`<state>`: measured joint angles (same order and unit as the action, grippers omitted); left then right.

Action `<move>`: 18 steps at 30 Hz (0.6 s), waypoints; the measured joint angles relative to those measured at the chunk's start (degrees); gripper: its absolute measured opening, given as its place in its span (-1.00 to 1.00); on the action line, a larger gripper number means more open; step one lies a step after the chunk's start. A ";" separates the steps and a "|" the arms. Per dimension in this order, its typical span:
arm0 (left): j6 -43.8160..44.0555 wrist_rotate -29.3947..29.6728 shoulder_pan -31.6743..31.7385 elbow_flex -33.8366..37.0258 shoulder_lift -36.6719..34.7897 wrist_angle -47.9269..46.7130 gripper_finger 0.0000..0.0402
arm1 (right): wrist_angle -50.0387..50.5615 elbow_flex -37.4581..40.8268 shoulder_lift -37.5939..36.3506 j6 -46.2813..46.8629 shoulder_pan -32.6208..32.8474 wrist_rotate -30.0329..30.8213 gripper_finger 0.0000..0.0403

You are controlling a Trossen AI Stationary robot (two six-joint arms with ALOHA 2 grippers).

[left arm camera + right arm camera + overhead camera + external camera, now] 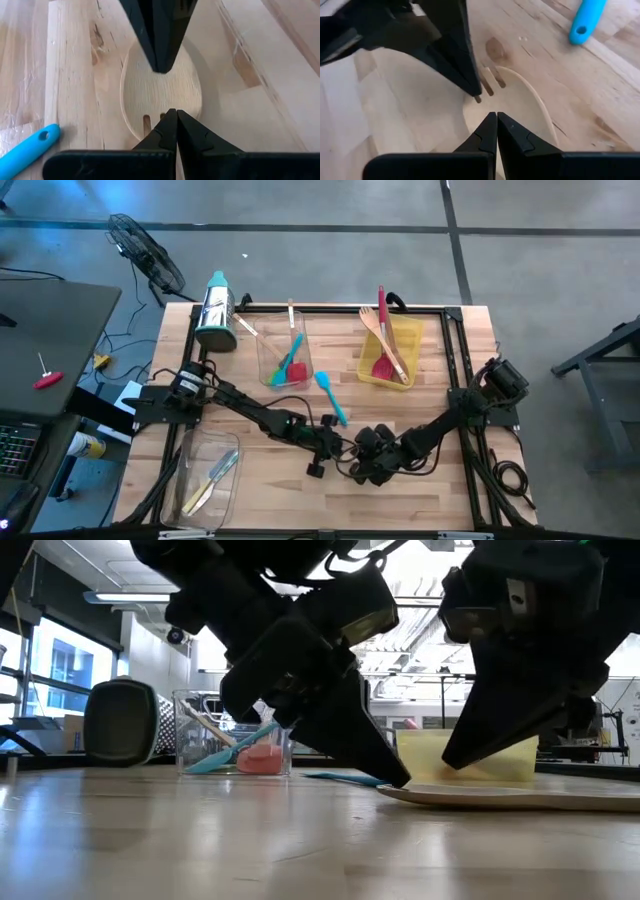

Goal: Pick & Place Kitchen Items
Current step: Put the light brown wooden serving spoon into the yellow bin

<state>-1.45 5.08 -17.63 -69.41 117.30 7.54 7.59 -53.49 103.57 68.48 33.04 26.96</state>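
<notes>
Both end effectors, left (pixel 175 112) & right (pixel 496 115), pinched closed, empty, over slotted wooden spoon (pixel 160 95) flat on desk (pixel 420 490). Light, stiff, low-profile; grab by handle edge.

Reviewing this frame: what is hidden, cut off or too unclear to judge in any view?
- Pale slotted wooden spoon: in the high view both arms cover it; its handle is out of frame in both wrist views.
- Left pincer and right pincer, both shut: touching the spoon or just above it, the low view cannot settle.
- Clear plastic bin at the near left: utensils inside too small to name.
- Yellow plastic bin: contents hidden behind the right arm in the low view.
</notes>
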 joint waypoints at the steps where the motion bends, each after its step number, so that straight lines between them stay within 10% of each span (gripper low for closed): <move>1: 0.00 0.01 0.01 0.00 0.00 -0.47 -1.00 | -0.43 0.00 -0.02 -0.59 0.02 -0.06 -0.98; 18: 0.01 0.02 0.44 0.01 0.00 -1.61 -1.00 | -37.54 -0.04 -0.09 -27.91 1.98 -13.83 -0.98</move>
<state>-1.44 5.10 -17.18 -69.40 117.30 5.93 -29.95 -53.54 103.48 40.56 35.02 13.13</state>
